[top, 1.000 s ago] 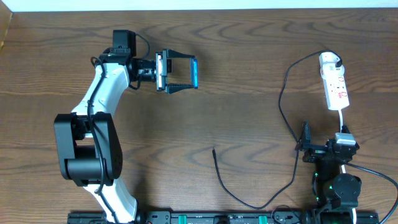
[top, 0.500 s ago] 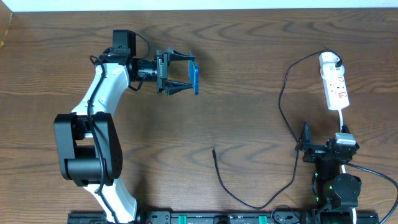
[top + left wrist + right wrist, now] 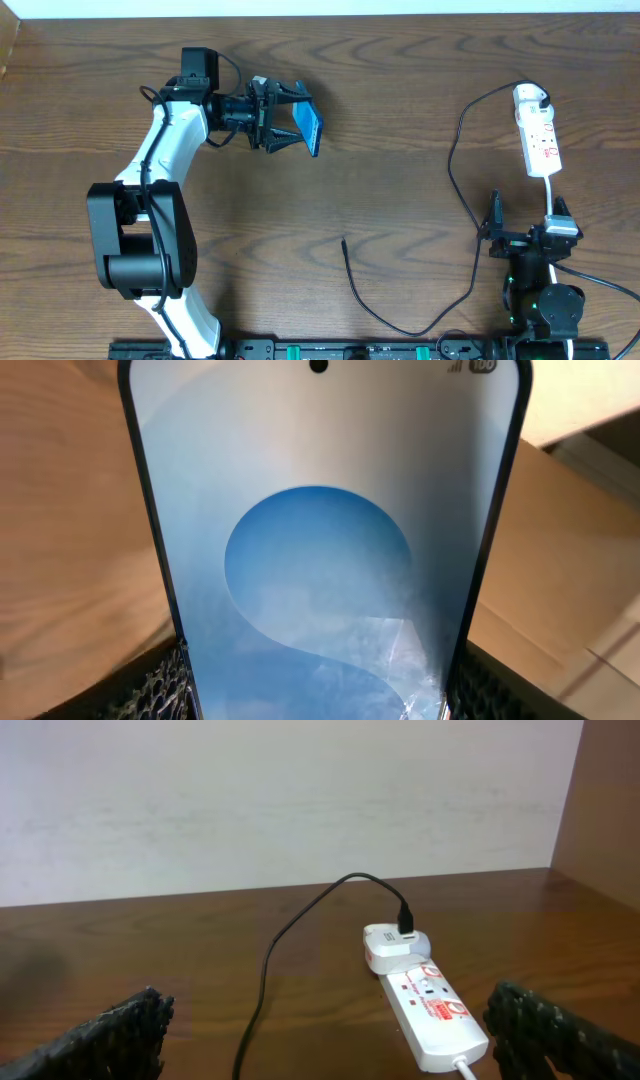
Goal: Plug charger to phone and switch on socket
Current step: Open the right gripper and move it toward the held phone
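Observation:
My left gripper [image 3: 297, 126] is shut on the phone [image 3: 312, 127], held above the far left of the table and turned partly on edge. In the left wrist view the phone [image 3: 320, 550] fills the frame, pale with a darker blue circle, between my two fingers. The charger cable [image 3: 455, 170] runs from its white adapter [image 3: 530, 97], plugged into the socket [image 3: 541, 143] at the far right, down to its loose plug [image 3: 344, 241] near the table's middle front. My right gripper [image 3: 525, 240] is open and empty, near the front right, below the socket [image 3: 432, 1018].
The socket's white lead [image 3: 552, 195] runs from the strip toward my right arm. A pale wall stands beyond the table's far edge [image 3: 280, 890].
My left gripper has rolled with the phone in it, so the screen has turned from nearly on edge to tilted partly up. The right arm has shifted slightly.

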### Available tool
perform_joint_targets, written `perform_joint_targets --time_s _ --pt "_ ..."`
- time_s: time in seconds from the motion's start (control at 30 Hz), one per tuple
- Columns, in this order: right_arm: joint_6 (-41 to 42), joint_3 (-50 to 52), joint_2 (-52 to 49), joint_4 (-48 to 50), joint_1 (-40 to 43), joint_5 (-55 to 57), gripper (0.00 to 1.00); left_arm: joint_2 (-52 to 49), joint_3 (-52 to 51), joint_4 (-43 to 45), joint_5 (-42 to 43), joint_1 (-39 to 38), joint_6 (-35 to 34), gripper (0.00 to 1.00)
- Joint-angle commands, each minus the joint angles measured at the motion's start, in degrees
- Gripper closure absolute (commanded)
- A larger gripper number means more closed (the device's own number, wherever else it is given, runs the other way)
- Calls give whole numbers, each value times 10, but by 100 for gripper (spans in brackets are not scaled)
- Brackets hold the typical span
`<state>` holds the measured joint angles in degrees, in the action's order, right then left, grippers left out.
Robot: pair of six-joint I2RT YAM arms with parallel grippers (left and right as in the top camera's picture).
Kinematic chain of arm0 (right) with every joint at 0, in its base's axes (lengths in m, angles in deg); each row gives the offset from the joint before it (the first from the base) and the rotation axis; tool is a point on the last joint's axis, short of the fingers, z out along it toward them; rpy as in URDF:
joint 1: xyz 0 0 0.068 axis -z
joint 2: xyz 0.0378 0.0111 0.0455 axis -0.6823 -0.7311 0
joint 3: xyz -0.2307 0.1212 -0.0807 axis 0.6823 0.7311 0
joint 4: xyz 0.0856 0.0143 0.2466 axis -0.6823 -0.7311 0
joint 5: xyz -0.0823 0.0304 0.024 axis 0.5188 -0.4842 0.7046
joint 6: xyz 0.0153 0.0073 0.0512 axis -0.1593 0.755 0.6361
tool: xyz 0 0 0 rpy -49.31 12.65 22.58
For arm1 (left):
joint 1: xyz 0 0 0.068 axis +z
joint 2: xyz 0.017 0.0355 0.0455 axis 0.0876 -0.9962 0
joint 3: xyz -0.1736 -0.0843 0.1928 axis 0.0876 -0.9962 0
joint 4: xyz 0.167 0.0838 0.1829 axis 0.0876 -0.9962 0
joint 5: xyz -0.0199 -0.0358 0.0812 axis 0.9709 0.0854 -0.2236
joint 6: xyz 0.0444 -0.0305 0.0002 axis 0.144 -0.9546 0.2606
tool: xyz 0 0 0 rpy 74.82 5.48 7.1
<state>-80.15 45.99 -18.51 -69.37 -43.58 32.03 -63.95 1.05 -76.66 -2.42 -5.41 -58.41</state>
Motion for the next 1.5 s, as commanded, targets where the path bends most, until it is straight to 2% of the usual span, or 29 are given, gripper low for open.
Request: perform_joint_targets --time_s 0.0,0.23,0.5,0.73,0.87,1.0,1.07,1.13,1.23,1.33,1.47 --pt "-7 0 3 2 -2 -8 1 23 2 3 -39 3 24 93" --pt "-7 -12 3 24 -2 -7 1 23 2 3 -88 3 48 93" --pt "15 -106 -42 2 -2 -16 1 23 2 3 -102 3 49 93" --pt "16 -267 -217 -55 -2 -91 1 23 2 3 -103 3 55 93" --pt "59 -375 -348 -98 -2 -157 1 23 2 3 -116 3 55 93" --pt "99 -444 -446 -102 -2 -307 1 23 2 3 -116 3 55 93" --pt "99 -462 -485 -71 -2 -416 1 23 2 3 -116 3 55 93" --pt "99 -464 -512 -33 -2 -469 1 23 2 3 -117 3 55 93" --pt "125 -464 -548 -6 -2 -481 1 23 2 3 -122 3 55 93" --pt "217 -464 -583 26 -3 -481 1 23 2 3 -130 3 54 93" --pt "298 -464 -626 37 -3 -481 1 23 2 2 -145 3 45 93"
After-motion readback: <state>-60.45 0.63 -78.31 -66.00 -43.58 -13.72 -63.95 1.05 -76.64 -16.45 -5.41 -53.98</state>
